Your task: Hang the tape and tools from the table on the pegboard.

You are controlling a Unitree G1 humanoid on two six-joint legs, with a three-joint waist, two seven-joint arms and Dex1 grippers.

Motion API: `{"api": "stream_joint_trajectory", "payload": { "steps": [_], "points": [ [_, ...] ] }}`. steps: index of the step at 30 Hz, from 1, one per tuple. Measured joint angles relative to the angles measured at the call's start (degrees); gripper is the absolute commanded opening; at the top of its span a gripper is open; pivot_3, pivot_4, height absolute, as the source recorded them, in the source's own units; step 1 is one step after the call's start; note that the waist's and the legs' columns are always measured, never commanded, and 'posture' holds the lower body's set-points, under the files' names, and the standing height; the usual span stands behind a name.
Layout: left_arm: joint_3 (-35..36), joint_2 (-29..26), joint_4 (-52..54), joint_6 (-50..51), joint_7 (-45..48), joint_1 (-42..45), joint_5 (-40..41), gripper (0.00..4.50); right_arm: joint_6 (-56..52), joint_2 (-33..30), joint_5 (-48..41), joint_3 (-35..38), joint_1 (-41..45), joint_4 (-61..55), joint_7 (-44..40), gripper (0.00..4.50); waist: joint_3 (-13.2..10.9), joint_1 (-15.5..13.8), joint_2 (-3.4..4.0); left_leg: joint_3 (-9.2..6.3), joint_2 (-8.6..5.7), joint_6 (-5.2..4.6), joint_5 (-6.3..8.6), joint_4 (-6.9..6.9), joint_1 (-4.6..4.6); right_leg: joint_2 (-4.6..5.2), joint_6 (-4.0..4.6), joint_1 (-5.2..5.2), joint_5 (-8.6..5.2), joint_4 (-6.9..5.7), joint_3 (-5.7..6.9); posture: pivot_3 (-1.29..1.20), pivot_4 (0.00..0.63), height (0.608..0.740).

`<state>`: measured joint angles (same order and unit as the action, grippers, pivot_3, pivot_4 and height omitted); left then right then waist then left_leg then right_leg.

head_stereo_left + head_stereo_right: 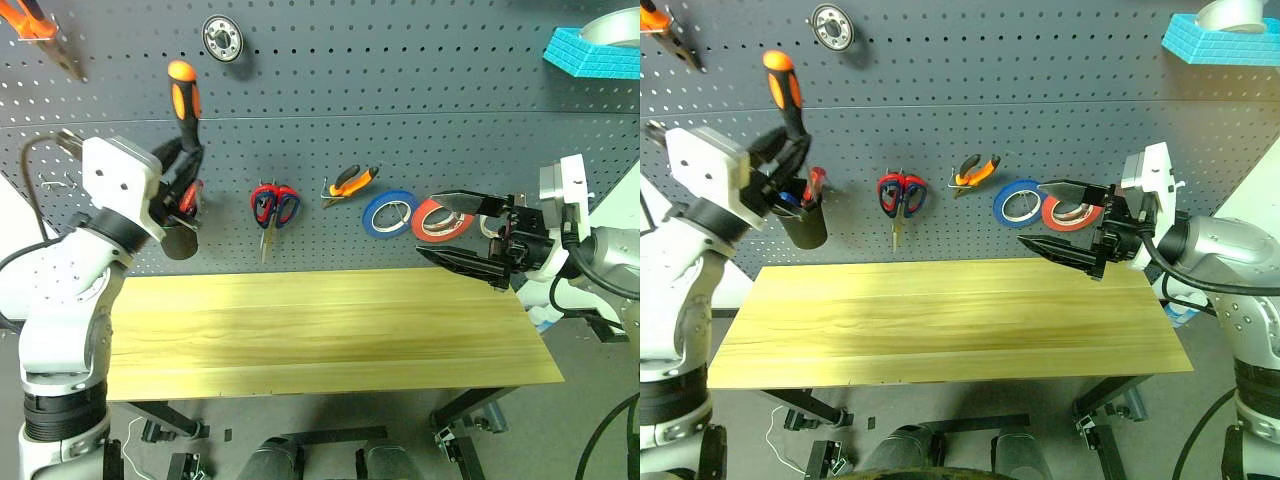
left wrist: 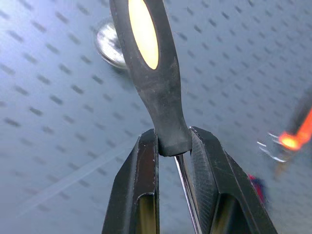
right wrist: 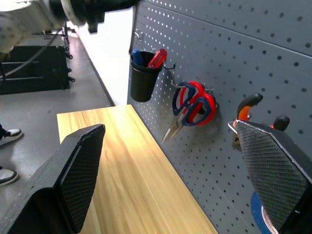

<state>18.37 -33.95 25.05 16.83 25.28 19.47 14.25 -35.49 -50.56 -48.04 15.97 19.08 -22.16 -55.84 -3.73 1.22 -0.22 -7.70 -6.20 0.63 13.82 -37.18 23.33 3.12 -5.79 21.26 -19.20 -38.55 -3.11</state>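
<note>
My left gripper is shut on a screwdriver with an orange and black handle, held upright against the pegboard just above a black cup. In the left wrist view the fingers pinch the handle's base. My right gripper stands open and empty over the right end of the table, in front of a red roll. A pale curved edge shows behind that gripper; whether it is the tape I cannot tell.
Hanging on the pegboard are red and blue scissors, orange pliers, a blue roll, a round metal part and an orange tool. A cyan tray sits at the top right.
</note>
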Motion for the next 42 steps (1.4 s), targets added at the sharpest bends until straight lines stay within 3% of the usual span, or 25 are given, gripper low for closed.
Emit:
{"api": "stream_joint_trajectory", "payload": {
  "steps": [8, 21, 28, 35, 42],
  "points": [
    [1.6, -0.5, -12.7, -13.4, 0.0, 0.2, -2.5, 0.56, -0.4, 0.3, -2.4, 1.0, 3.2, 0.1, 0.3, 4.50, 0.2, -0.6, -0.17, 0.00, 0.00, -0.01, 0.00, -0.03, 0.00, 0.01, 0.00, 0.00, 0.00, -0.02, -0.01, -0.07, 0.000, 0.717],
    [0.3, 0.7, -23.2, -25.3, -0.3, 3.8, -3.6, 0.56, -2.0, 1.0, -9.2, 4.0, 5.9, 0.3, 3.2, 4.50, 0.4, -0.3, -0.20, 0.01, 0.00, 0.00, 0.00, -0.05, 0.00, 0.00, 0.01, 0.05, 0.00, -0.13, -0.04, -0.08, 0.000, 0.717],
    [0.5, -1.6, -28.8, -29.9, 0.3, 3.0, -5.0, 0.56, -2.8, 4.6, -15.9, 7.9, 5.4, -0.3, 6.9, 4.50, 0.5, -0.2, -0.27, 0.02, 0.00, 0.00, 0.00, -0.07, 0.00, 0.00, 0.01, 0.07, 0.00, -0.24, -0.06, -0.07, 0.003, 0.717],
    [1.0, -3.4, -32.1, -33.0, 0.3, 1.7, -5.5, 0.56, 0.3, 11.8, -15.5, 7.1, -1.2, -3.0, 9.7, 4.50, 0.6, -0.4, -0.40, 0.06, -0.02, 0.02, -0.02, -0.13, -0.03, 0.01, 0.01, 0.09, 0.00, -0.50, -0.11, -0.06, 0.010, 0.717],
    [0.9, -3.8, -37.7, -37.6, 0.6, 2.9, -5.5, 0.56, 2.1, 13.2, -14.6, 6.2, -2.4, -4.6, 11.0, 4.50, 0.6, -0.4, -0.40, 0.06, -0.02, 0.04, -0.03, -0.12, -0.19, 0.00, 0.02, 0.06, 0.00, -0.55, -0.11, -0.07, 0.018, 0.717]
  ]
}}
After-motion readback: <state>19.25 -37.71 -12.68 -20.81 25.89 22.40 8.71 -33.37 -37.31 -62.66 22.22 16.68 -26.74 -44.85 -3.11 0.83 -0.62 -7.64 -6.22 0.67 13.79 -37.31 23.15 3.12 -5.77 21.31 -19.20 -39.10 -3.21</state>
